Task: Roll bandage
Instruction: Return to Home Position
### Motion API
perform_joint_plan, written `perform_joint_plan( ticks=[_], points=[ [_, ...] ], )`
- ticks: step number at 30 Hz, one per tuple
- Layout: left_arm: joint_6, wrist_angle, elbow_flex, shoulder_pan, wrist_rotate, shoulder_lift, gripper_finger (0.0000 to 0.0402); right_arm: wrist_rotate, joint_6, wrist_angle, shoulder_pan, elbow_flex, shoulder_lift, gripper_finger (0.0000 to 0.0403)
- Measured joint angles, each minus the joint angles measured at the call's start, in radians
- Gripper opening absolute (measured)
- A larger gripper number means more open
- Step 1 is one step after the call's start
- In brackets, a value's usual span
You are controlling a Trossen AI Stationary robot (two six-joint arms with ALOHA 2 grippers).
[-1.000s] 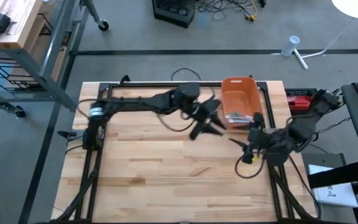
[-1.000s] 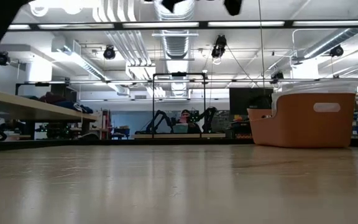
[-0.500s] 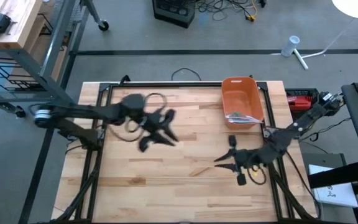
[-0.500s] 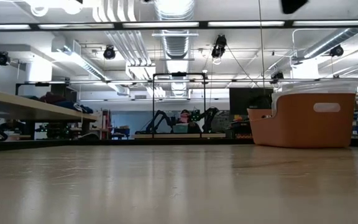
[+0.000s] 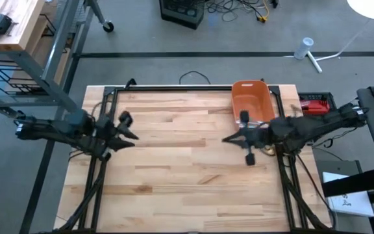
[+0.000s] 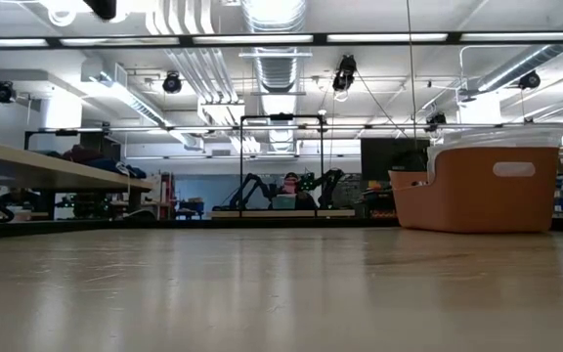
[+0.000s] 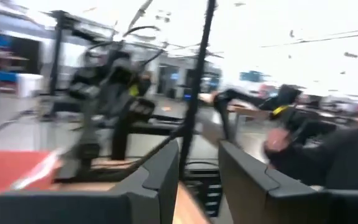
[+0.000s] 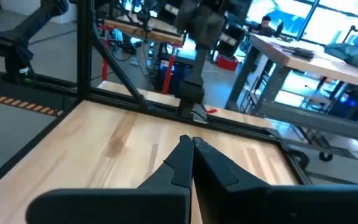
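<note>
The bandage does not show on the wooden table. The orange bin is where it could lie, but my right arm covers the bin's near end. My left gripper hovers over the table's left edge, pointing toward the right. It is open by a narrow gap, with nothing between the fingers. My right gripper hovers just left of the bin's near end, pointing toward the left. Its fingers are shut on nothing.
The orange bin stands at the table's far right. A black frame rail runs along the table's far edge and down both sides. The wide middle of the tabletop lies between the two grippers.
My left gripper has swept from beside the bin across the table to its left edge. My right gripper has swung from pointing down near the right edge to pointing level toward the left, moving slightly left, and has shut.
</note>
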Motion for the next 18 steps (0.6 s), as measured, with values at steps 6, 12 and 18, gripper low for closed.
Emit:
perform_joint_plan(
  ticks=[6, 12, 18],
  points=[
    [0.058, -0.332, 0.018, -0.004, -0.223, -0.184, 0.0118, 0.032, 0.027, -0.288, -0.001, 0.133, -0.185, 0.0002],
    [0.189, -0.37, -0.03, -0.004, -0.259, -0.252, 0.0128, 0.034, 0.022, -0.309, -0.001, 0.043, -0.359, 0.0002],
    [0.261, -0.324, -0.143, -0.004, -0.26, -0.276, 0.0132, -0.001, 0.038, -0.194, -0.001, -0.199, -0.511, 0.0001]
  ],
)
